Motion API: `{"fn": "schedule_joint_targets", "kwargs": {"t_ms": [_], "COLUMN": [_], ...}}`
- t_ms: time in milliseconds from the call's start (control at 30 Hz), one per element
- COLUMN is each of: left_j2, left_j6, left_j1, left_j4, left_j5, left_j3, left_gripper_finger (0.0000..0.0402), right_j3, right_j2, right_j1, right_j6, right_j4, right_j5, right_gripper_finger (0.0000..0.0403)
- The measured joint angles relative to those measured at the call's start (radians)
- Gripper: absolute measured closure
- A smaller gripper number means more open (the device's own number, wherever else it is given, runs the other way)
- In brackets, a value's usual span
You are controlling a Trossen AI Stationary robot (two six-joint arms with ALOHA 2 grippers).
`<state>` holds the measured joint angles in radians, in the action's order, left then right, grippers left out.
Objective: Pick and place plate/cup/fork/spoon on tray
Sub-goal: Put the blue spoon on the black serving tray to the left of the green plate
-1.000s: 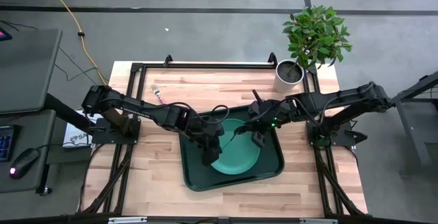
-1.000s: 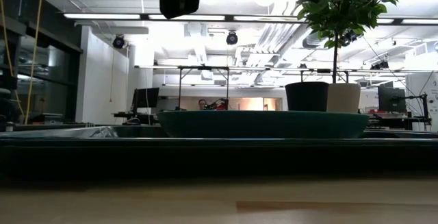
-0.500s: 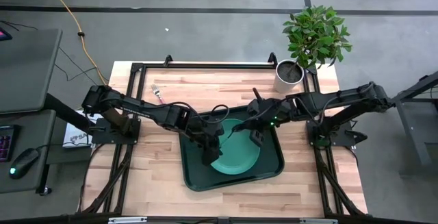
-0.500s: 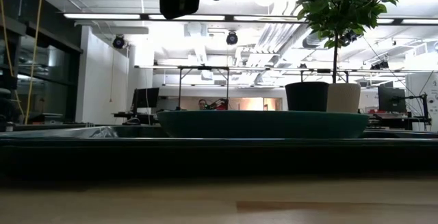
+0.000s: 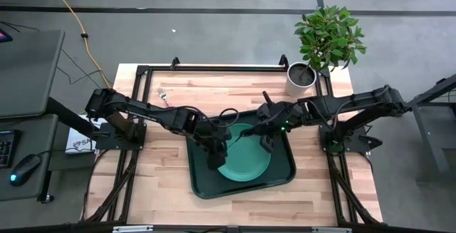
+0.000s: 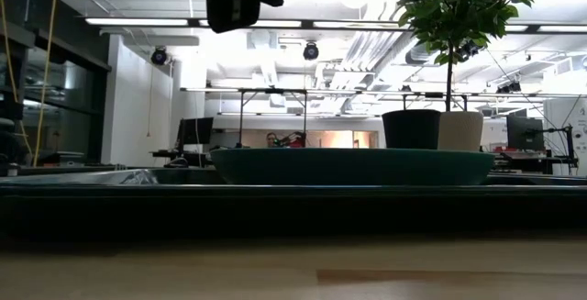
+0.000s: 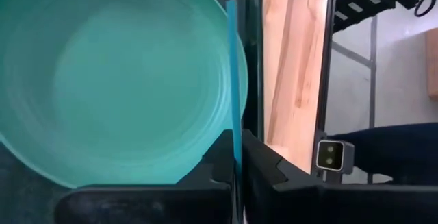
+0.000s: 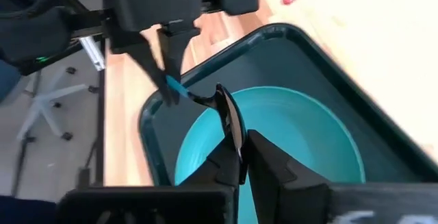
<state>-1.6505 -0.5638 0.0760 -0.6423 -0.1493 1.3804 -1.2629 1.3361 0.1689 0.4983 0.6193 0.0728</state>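
Note:
The dark green tray [image 5: 285, 172] lies mid-table with the teal plate [image 5: 249, 167] in it. The spoon [image 8: 179, 90], with a blue handle and a dark metal end, hangs above the plate between both grippers. My left gripper [image 5: 217, 149] is shut on its blue handle. My right gripper [image 5: 265, 137] is shut on its metal end. The pink-handled fork [image 5: 165, 98] lies on the wood at the far left. The dark cup [image 6: 410, 127] stands beside the white plant pot [image 6: 459, 129] and is hidden in the high view. My left gripper pinches the spoon's blue handle [image 7: 234, 80] between its two fingers; the handle shows edge-on, running out along them. The fingers [image 8: 168, 56] come from above, pointing down. The spoon is clear of the plate. My right gripper pinches the spoon's dark metal end [image 8: 229, 118] between its two fingers, seen edge-on. It comes from the table's right, slanting down. The spoon bridges to the left gripper, clear of plate and tray.
A potted plant [image 5: 328, 37] in the white pot [image 5: 301, 76] stands at the table's far right corner. Bare wood [image 5: 164, 183] lies left of and in front of the tray. A black frame [image 5: 214, 68] borders the far edge.
Both grippers have stayed shut on the spoon above the plate. In the low view the gripper at the top has shifted slightly toward the table's left.

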Motion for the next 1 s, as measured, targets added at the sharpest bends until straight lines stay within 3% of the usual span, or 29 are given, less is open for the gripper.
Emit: {"fn": "schedule_joint_targets", "kwargs": {"t_ms": [200,433,567,767,900,1000], "left_j2": [0.038,0.155,0.274,0.473,0.566,0.591], "left_j6": [0.025,-0.017,-0.149,-0.405,-0.519,-0.584], "left_j1": [-0.012,0.002,0.031,0.123,0.196,0.227], "left_j4": [-0.063,-0.141,-0.068,0.042,0.06,-0.026], "left_j5": [0.001,0.071,0.107,0.252,0.347,0.377], "left_j3": [-0.001,-0.083,-0.242,-0.464,-0.533,-0.546], "left_gripper_finger": [0.0401,0.0401,0.0401,0.0401,0.0401,0.0398], "right_j3": [0.0,0.0,0.0,0.0,0.0,0.0], "right_j2": [-0.001,-0.038,-0.061,-0.069,-0.066,-0.066], "right_j1": [-0.007,-0.028,-0.049,-0.052,-0.052,-0.052], "right_j6": [0.042,-0.008,-0.011,-0.013,-0.01,-0.016], "right_j4": [0.046,0.139,0.117,0.103,0.088,0.072], "right_j5": [-0.063,0.02,0.05,0.05,0.04,0.04], "right_gripper_finger": [0.0309,0.0206,0.0189,0.0187,0.0187,0.0187]}}
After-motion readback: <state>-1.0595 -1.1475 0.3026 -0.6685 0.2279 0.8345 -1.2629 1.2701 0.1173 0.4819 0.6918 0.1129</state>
